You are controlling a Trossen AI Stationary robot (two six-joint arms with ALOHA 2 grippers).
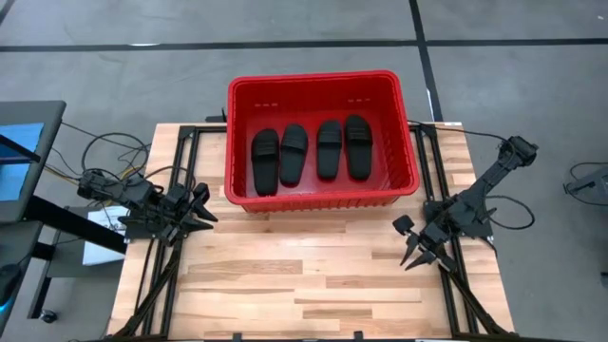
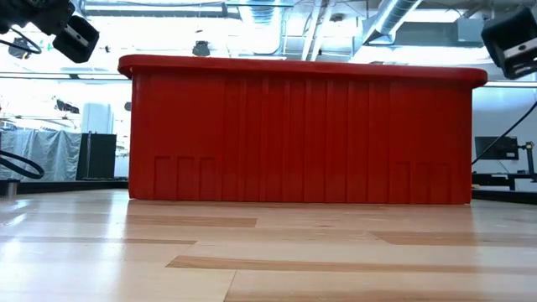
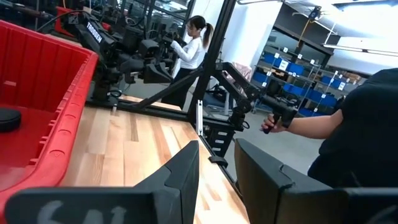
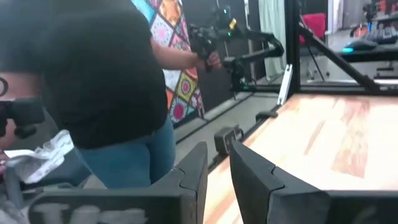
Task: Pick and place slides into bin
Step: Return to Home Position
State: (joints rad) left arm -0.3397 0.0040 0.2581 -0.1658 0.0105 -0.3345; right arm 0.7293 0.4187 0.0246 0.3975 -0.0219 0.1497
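Four black slides [image 1: 265, 161] [image 1: 294, 153] [image 1: 330, 148] [image 1: 357, 146] lie side by side, soles down, on the floor of the red bin [image 1: 323, 199]. The bin stands on the table's far middle and fills the low view [image 2: 302, 134]. My left gripper [image 1: 204, 207] is open and empty at the table's left edge, beside the bin's near left corner. Its wrist view [image 3: 217, 146] shows the bin's rim [image 3: 68, 106] and part of one slide [image 3: 9, 118]. My right gripper [image 1: 415, 258] [image 4: 217, 146] is open and empty at the table's right edge, nearer than the bin.
Bare wooden table top [image 1: 304, 275] lies between the bin and the near edge. Black frame rails [image 1: 176, 180] [image 1: 432, 180] run along both sides of the table. People stand off the table's near side and right end.
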